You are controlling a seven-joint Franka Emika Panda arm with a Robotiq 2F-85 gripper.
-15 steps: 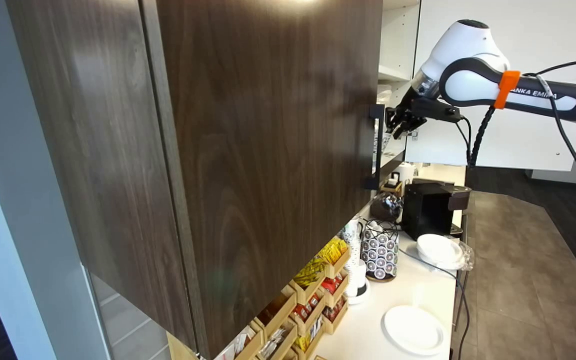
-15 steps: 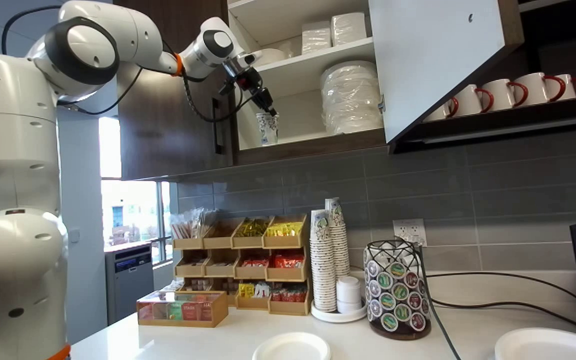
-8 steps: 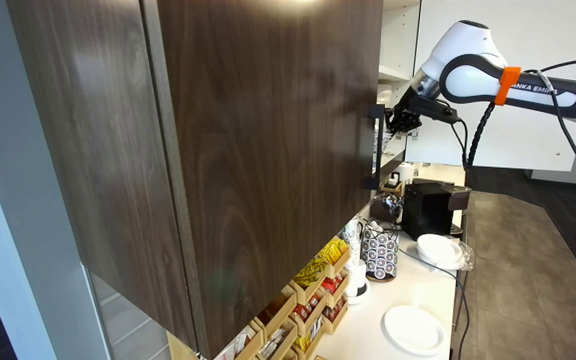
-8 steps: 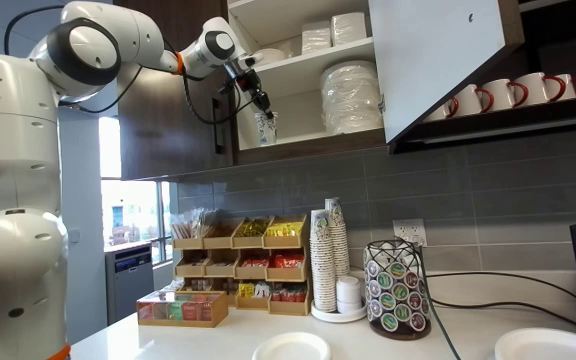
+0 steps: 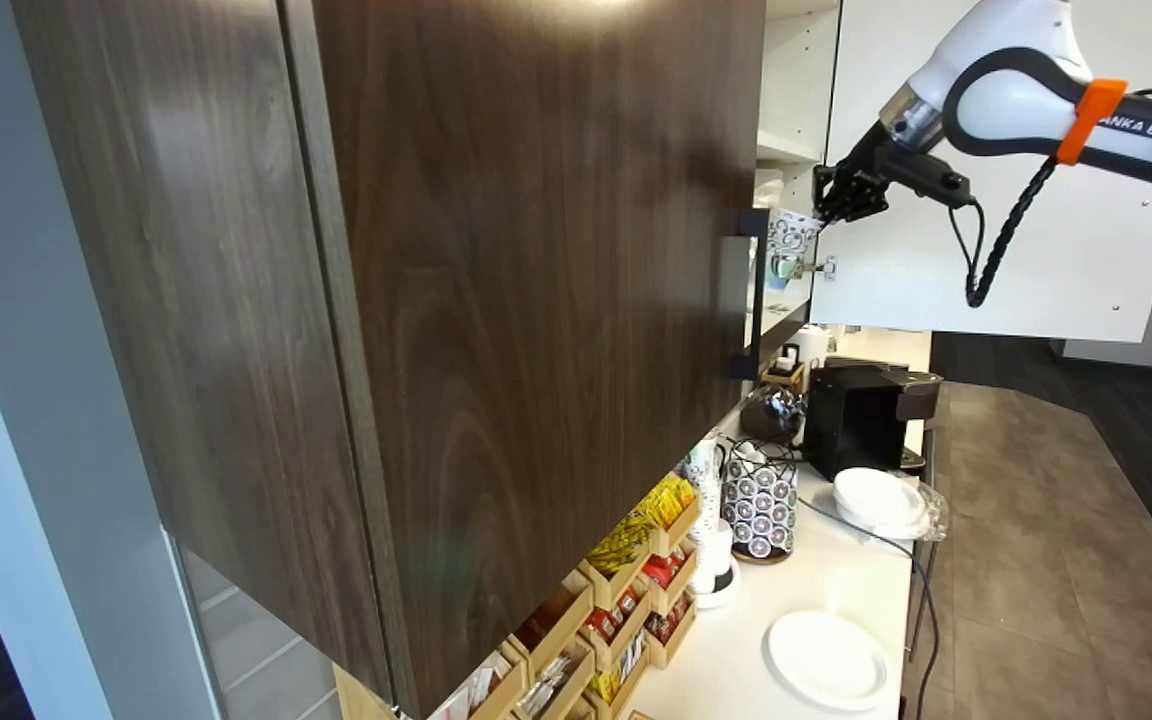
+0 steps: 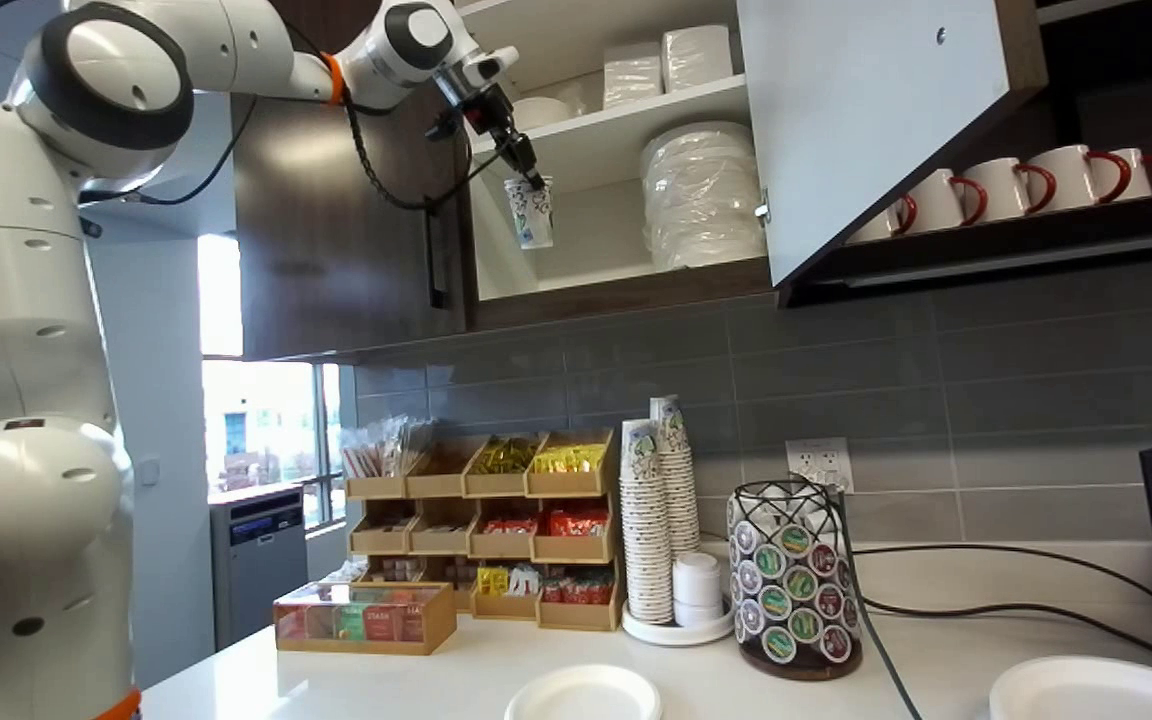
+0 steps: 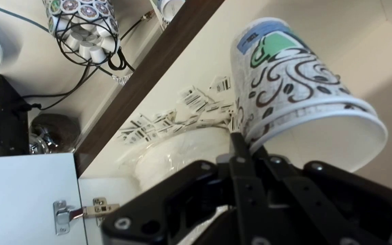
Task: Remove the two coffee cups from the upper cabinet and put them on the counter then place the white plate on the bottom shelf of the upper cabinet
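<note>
The coffee cups (image 7: 284, 78) hang by the rim at the opening of the upper cabinet (image 6: 604, 215), clear of its bottom shelf (image 7: 189, 68); whether fully inside I cannot tell. Two rims show close together, so I take it as two nested. They should prove very light paper, springy under a gentle pinch and easily creased by a hard one; the inner could slide out if only the outer is caught. The rolled rim looks the stiffest hold. The end effector (image 7: 249, 145) is clamped there at one side, so expect some swing. The long axis runs base to mouth: in an exterior view the cups (image 6: 532, 213) point mouth up, leaning slightly; in the wrist view the base points to upper left, the mouth to lower right. Beyond stands a plastic-wrapped stack (image 6: 701, 195); below, a white plate (image 5: 828, 660) lies flat on the bench (image 5: 736, 650).
</note>
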